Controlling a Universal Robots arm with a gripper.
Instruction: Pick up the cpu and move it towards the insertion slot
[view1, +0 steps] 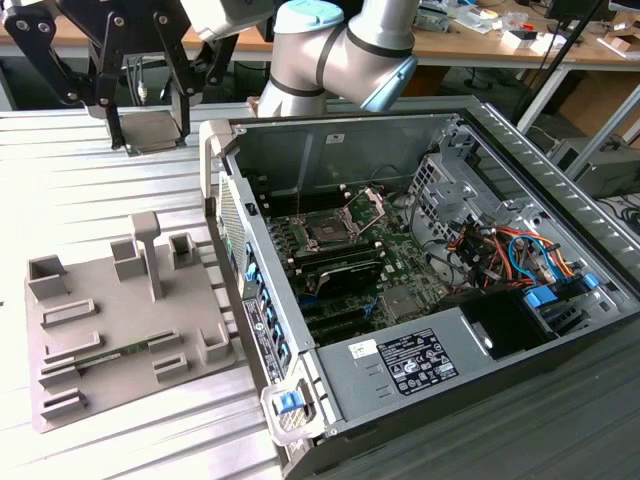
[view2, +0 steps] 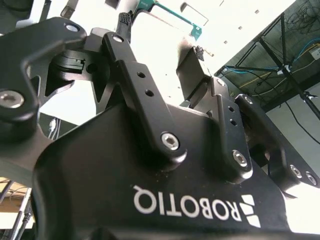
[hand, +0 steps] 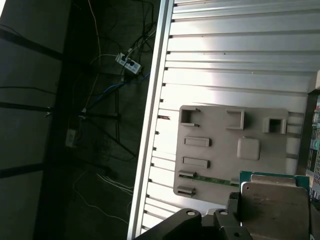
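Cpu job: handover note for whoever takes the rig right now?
End effector: shut on the cpu, which sits flat between its fingers.
Cpu: off the tray, held over the table outside the open case, to the exterior view's left of it.
Slot: on the board inside the case, bracket hinged up, looks empty.
Done: pickup.
Left: cpu not yet at the slot.

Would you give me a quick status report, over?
Gripper shut on cpu, above table beside case. Slot empty, bracket open. Case wall stands between.
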